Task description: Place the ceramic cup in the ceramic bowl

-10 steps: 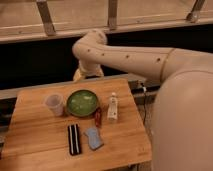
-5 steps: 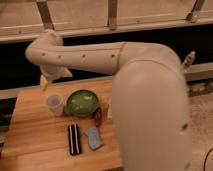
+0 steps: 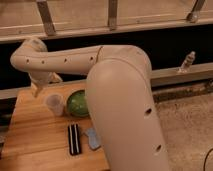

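Camera view: gripper [image 3: 36, 88] hung just behind the ceramic cup [image 3: 55, 104]; how far open it was, or whether it held anything, could not be told.
The cup stood upright just beside the ceramic bowl [image 3: 76, 104]. It was probably light, rigid, slick and chippable, so best pinched across its rim wall.

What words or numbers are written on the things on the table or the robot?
No words or numbers can be read here.
The ceramic cup: nothing written shows.
The ceramic bowl: nothing written shows.
The black bar and the blue-grey pad: any marks too small to read.
The bottle on the far ledge: too small to read.
The gripper, over the table at its back left, behind the cup: no lettering shows.
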Tool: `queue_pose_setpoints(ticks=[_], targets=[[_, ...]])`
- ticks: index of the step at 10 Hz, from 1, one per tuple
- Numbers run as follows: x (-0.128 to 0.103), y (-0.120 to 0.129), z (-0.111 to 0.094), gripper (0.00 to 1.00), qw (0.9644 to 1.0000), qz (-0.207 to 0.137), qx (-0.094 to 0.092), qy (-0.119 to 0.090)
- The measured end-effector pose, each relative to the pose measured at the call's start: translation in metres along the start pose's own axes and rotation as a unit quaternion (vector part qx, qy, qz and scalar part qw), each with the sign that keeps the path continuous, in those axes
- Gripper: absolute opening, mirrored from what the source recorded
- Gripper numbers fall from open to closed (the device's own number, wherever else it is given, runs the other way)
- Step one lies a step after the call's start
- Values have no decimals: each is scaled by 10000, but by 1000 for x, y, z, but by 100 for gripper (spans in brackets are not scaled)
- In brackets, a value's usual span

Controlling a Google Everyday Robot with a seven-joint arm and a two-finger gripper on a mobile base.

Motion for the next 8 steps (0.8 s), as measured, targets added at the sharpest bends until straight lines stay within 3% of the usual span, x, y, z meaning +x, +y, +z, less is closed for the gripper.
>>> queue_pose_setpoints(ticks=[2, 4, 8], targets=[[-2, -27, 15, 80, 9999, 103, 15, 104], [0, -61, 45, 80, 9989, 309, -9, 358], [7, -67, 79, 80, 9962, 423, -89, 755]])
